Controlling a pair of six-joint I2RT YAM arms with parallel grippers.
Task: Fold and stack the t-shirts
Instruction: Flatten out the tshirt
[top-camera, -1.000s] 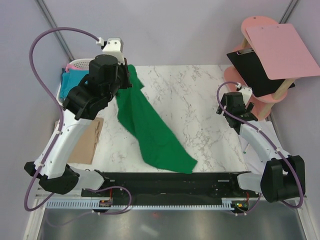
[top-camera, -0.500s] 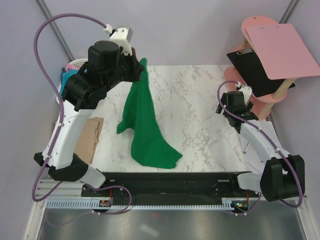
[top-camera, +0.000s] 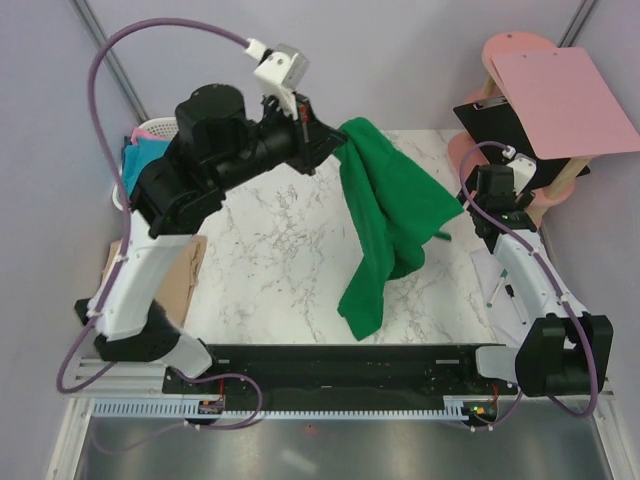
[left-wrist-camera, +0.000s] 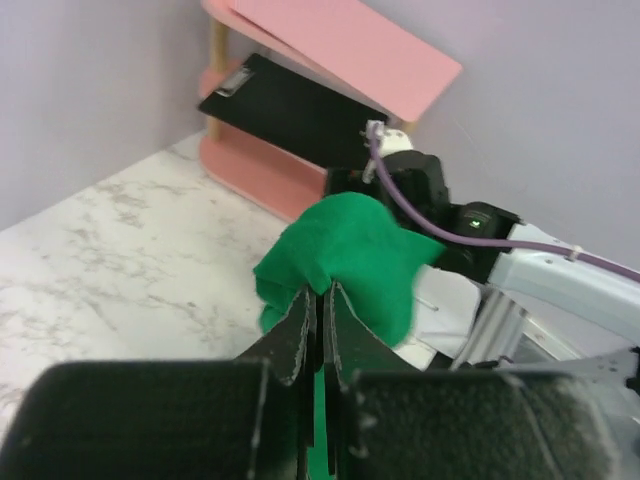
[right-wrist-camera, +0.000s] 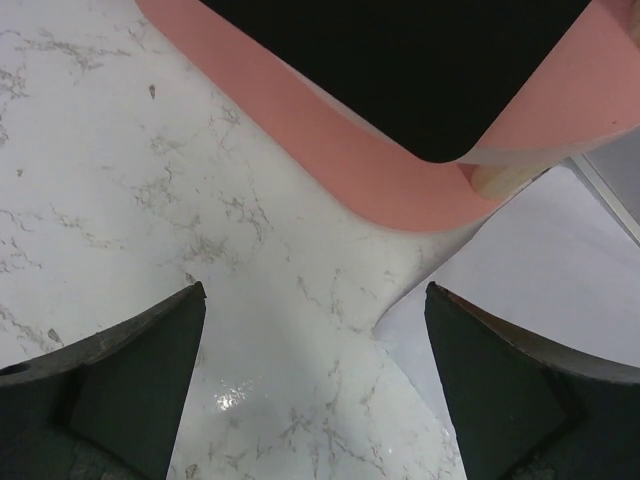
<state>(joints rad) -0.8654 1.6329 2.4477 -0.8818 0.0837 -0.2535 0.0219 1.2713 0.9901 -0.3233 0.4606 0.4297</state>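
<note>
- hanging above the white, grey-veined marble worktop (top-camera: 280, 250), the bright green t-shirt (top-camera: 385, 215) drapes from the left arm (top-camera: 215, 140) in long soft folds towards the right front. only the top view shows this whole drape. whether its lowest tip touches the surface i cannot tell.
- the top view alone also shows the left side. a tan t-shirt (top-camera: 175, 280) lies flat at the worktop's left edge. a white plastic basket (top-camera: 157, 127) stands at the far left corner with teal-blue cloth (top-camera: 140, 162) and pink cloth (top-camera: 138, 134) in it.
- the left wrist view and the top view both show the grip. the left jaws are pressed together with green cloth pinched between their dark pads, and a rounded bunch of it mounds just beyond the tips. the right arm (left-wrist-camera: 560, 265) stands behind.
- only the right wrist view shows the right jaws from within. they are spread wide with nothing between them, over bare marble, beside the curved pink foot of the stand (right-wrist-camera: 330, 150) and a corner of the white paper sheet (right-wrist-camera: 520, 270).
- plain lilac-grey walls close the space. the pink stand (top-camera: 510, 60) sits at the far right corner, carrying a black clipboard (top-camera: 505, 135) and a slanted pink board (top-camera: 560, 100).
- the cloth looks matt and limp, the marble faintly glossy, and the boards flat and stiff.
- a purple cable (top-camera: 150, 45) arcs over the left arm.
</note>
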